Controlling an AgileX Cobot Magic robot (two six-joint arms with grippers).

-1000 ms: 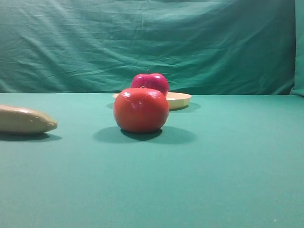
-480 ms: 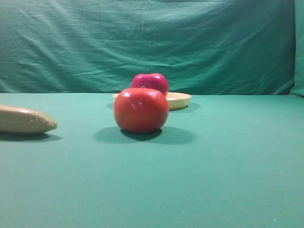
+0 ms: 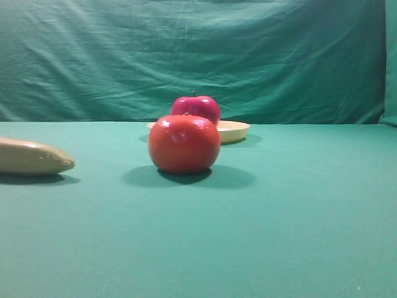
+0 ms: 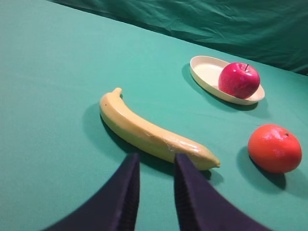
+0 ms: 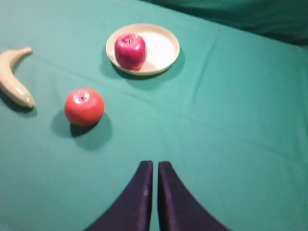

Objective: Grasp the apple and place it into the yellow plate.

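The crimson apple (image 5: 130,50) rests inside the yellow plate (image 5: 163,48), on the plate's left part in the right wrist view. From the left wrist camera the apple (image 4: 238,80) sits at the near end of the plate (image 4: 204,70). In the high view the apple (image 3: 196,105) shows behind the orange-red fruit, on the plate (image 3: 234,130). My right gripper (image 5: 155,166) is shut and empty, well in front of the plate. My left gripper (image 4: 157,161) has a small gap between its fingers, holds nothing, and hovers just short of the banana. Neither gripper appears in the high view.
An orange-red round fruit (image 3: 184,143) stands in front of the plate, also seen as the fruit (image 5: 84,107) left of my right gripper. A tan-yellow banana (image 4: 144,130) lies at the left on the green cloth. A green curtain (image 3: 198,56) closes the back.
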